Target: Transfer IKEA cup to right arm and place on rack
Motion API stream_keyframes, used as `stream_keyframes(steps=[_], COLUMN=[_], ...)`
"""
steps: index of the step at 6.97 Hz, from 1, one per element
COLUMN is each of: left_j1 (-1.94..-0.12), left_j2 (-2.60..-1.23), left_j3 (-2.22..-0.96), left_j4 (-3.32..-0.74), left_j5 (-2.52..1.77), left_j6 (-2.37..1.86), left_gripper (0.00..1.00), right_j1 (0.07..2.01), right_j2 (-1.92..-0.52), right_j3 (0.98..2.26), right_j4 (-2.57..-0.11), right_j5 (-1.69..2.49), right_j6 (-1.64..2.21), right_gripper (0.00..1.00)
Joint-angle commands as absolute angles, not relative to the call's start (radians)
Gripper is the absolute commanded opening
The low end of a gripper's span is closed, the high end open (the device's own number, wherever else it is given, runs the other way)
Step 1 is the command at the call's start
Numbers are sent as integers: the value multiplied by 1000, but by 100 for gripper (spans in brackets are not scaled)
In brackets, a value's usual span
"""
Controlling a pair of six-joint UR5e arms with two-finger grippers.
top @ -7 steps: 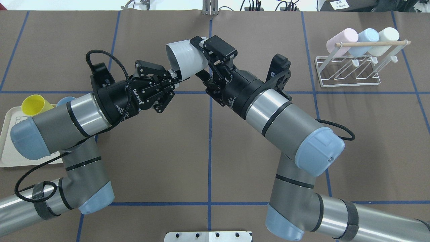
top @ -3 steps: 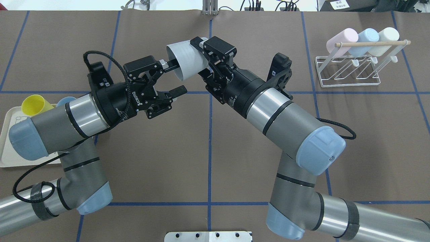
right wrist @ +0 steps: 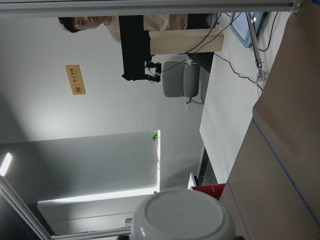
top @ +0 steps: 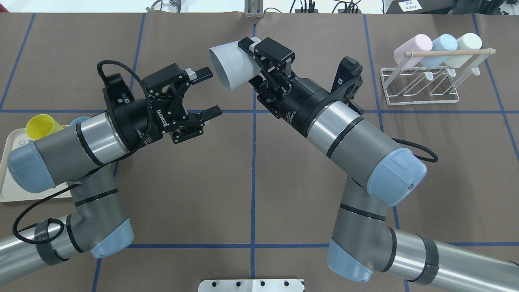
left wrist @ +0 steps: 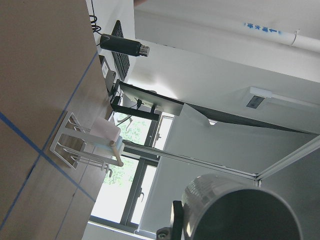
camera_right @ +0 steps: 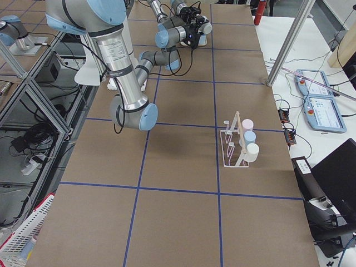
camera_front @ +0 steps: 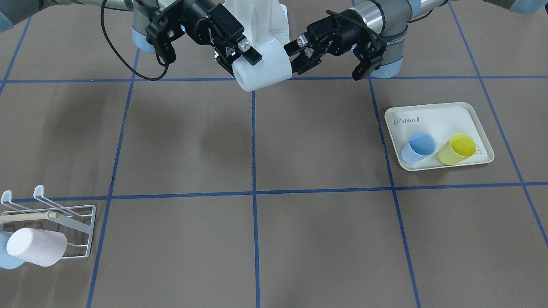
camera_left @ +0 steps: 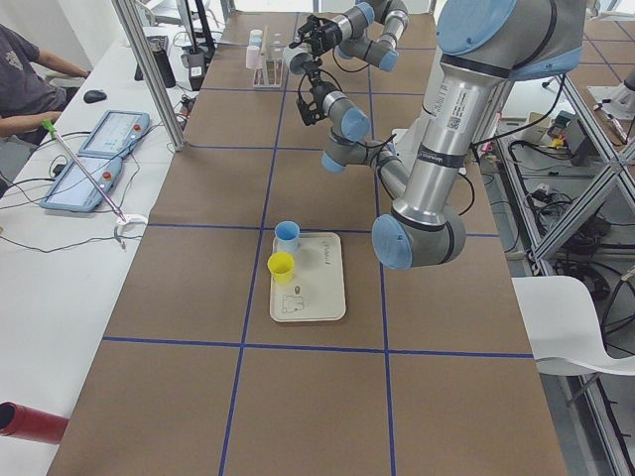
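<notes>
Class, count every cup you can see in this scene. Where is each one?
6. One white cup in the right gripper; pink cup, light-blue cup and cream cup on the rack; blue cup and yellow cup on the tray. None looks hidden.

You've got bright, even light; soft, faint shadows on the counter [camera_front: 325,239]. Ext. views sharp. Left wrist cam: window [left wrist: 116,202] blown out, foreground blurred. Right wrist cam: dim wall, glare off the light strip [right wrist: 100,197].
</notes>
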State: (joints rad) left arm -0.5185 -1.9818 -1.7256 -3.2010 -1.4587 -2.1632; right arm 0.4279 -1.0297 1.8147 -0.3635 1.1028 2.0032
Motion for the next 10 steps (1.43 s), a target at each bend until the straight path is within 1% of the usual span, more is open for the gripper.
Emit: stream_keyframes(steps=[1, 3, 4, 6, 7, 8, 10], left_j1=[-526, -552, -607, -774, -876, -935, -954], left_j2=[-1953, -1915, -1896, -1869, -1865, -1836, -1754], left_j3=[-1727, -1727, -1735, -1740, -1740, -1741, -1736], left_j4=[-3188, -3171, -3098, -3010, -2938, -2881, -2843], left_j5=[-1459, -1459, -1521, -1680, -1809, -1884, -1914], left_j6=[-2047, -1936, -1934, -1931, -1863, -1767, -1581], left_gripper=[100, 100, 100, 100, 100, 100, 100], right_j1=[474, 497, 529, 548, 549, 558, 636], right_j2=[-1081, -1104, -1104, -1136, -1156, -1176, -1292], right_j3=[1815, 1815, 1822, 1830, 1830, 1830, 1836], right_j4=[-376, -451, -545, -716, -782, -828, -836], right_j5=[1094, 1022, 1023, 958, 913, 875, 865], right_j6=[1921, 1782, 1752, 1591, 1554, 1528, 1414], right_gripper=[0, 0, 0, 0, 0, 0, 0])
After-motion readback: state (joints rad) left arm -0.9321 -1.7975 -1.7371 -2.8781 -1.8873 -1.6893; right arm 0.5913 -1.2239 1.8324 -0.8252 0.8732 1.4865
